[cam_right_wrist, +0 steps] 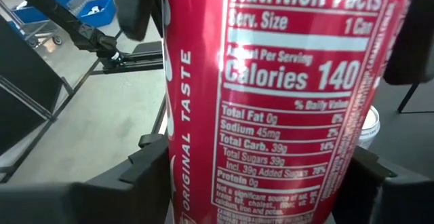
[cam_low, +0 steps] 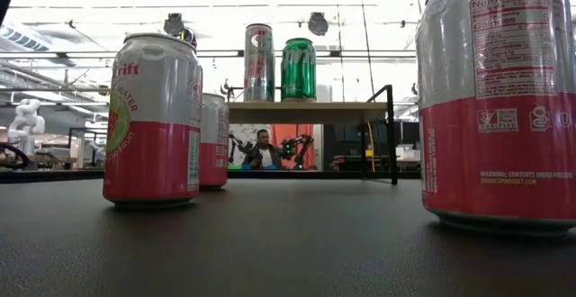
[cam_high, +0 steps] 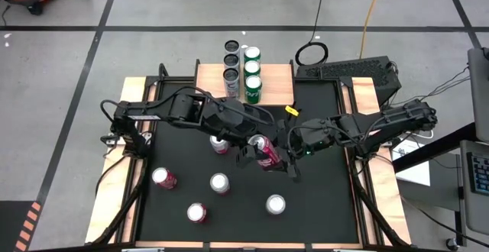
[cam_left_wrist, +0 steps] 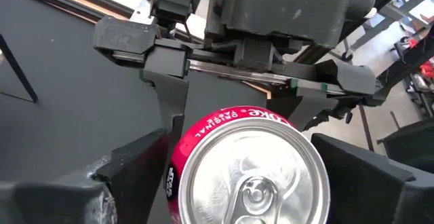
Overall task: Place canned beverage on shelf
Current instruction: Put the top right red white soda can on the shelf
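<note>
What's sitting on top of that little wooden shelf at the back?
On the shelf stand two rows of three cans: grey-topped cans and green cans. The low view shows only one silver and one green can; the others are hidden behind them.

The red can (cam_right_wrist: 285, 102) is cut off at the top and bottom edges of the right wrist view. In the left wrist view only its silver top and a bit of its red side show. From above, the dark arms hide little of another can (cam_high: 219, 144), maybe red too.
</note>
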{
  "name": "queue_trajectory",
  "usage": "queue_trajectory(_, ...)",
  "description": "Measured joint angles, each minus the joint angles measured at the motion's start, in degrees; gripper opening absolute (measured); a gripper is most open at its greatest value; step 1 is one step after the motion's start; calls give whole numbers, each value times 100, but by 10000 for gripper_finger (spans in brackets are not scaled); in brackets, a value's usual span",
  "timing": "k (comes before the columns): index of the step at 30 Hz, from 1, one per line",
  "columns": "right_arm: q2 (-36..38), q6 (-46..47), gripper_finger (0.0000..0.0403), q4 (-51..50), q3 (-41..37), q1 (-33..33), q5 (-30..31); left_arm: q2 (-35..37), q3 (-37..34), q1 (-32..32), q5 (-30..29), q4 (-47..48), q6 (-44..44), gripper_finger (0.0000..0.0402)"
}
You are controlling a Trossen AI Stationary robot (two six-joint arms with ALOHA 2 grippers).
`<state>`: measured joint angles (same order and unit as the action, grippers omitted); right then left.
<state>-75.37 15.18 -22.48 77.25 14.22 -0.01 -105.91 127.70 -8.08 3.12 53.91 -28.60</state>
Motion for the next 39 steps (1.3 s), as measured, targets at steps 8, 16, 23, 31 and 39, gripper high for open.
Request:
queue_trajectory(8,0,41,271,74,0,0,-2,280,0,9,-290,33,44,365)
queue_trajectory(16,0,69,271,331,0,0,-9,901,-4,-35,-1260,28,158,366)
queue_trajectory(23,0,170,271,943,0,0,-28,1350,-2,-342,-2084,-770,43,366)
queue_trajectory(31,0,520,272,1737,0,-35,0,1427,-2,-695,-2823,-690,562,366)
queue_trajectory(39,2,684,272,2537,0,-81,636,1508,-9,-1157,-3676,-367,905,351)
